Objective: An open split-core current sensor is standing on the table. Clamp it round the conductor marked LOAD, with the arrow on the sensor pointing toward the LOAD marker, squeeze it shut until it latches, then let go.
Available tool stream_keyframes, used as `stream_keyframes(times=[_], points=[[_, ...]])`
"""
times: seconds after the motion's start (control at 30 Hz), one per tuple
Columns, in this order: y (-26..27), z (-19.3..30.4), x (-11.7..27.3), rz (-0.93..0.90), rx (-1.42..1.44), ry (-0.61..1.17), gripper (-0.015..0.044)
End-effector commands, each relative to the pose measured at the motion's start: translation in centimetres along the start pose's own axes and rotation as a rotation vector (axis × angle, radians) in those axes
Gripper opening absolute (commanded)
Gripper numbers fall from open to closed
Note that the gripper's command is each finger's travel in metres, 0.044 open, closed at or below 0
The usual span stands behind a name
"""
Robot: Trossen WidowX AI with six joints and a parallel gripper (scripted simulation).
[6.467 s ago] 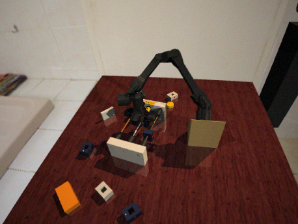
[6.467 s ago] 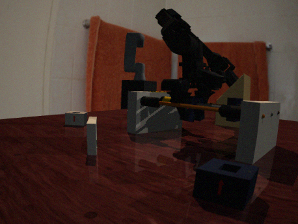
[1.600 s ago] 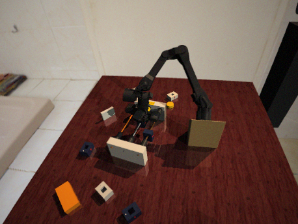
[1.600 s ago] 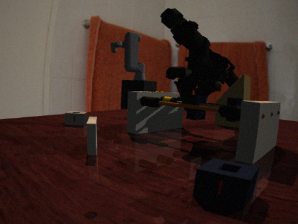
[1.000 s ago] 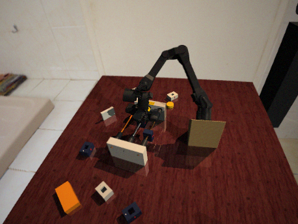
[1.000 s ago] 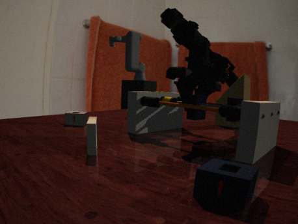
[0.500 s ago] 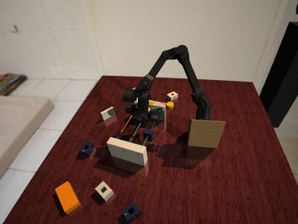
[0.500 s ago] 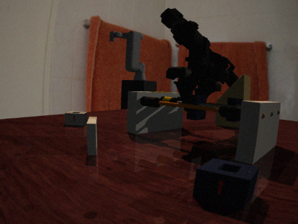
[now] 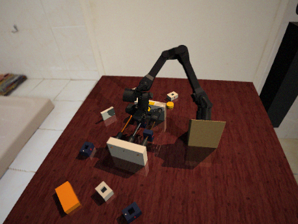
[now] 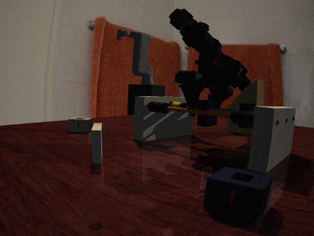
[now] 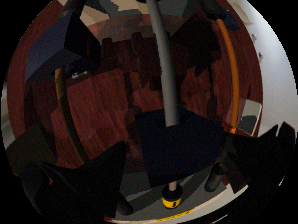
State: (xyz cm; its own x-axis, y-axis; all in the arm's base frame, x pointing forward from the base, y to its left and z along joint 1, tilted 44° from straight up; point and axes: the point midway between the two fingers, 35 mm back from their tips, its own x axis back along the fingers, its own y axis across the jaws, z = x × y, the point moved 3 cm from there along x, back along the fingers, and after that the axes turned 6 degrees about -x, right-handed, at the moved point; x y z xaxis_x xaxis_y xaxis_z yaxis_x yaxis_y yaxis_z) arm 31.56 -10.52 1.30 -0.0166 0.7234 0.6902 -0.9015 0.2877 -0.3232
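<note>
A dark navy sensor (image 10: 207, 118) (image 11: 180, 152) sits round the middle, grey conductor (image 11: 162, 55), which enters it on one side and comes out beyond it, near a black collar with a yellow band (image 11: 171, 203). Its arrow and latch cannot be made out. My gripper (image 11: 167, 139) is open, with one finger on each side of the sensor and gaps between. A second navy block (image 9: 148, 135) (image 11: 52, 47) sits on the brown conductor (image 11: 62, 97). An orange conductor (image 9: 127, 124) (image 11: 232, 75) runs on the other side. The LOAD lettering is not readable.
White end blocks (image 9: 127, 153) (image 10: 272, 137) carry the conductors. A tan board (image 9: 206, 133) stands right. Around lie an orange block (image 9: 67, 196), a white holed block (image 9: 108, 194), navy blocks (image 9: 87, 150) (image 9: 127, 217), a small upright plate (image 9: 108, 113) and a yellow cylinder (image 9: 170, 105).
</note>
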Motion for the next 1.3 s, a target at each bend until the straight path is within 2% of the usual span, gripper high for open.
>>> stream_keyframes(times=[0.0, 0.2, 0.47, 1.27], points=[[0.0, 0.0, 0.0, 0.0, -0.002, 0.0, 0.044], [-0.3, -0.2, 0.7, -0.012, -0.001, -0.003, 0.044], [-2.0, -0.3, 9.4, -0.134, 0.003, 0.013, 0.044], [-2.0, -0.2, 9.6, -0.137, 0.003, 0.014, 0.044]])
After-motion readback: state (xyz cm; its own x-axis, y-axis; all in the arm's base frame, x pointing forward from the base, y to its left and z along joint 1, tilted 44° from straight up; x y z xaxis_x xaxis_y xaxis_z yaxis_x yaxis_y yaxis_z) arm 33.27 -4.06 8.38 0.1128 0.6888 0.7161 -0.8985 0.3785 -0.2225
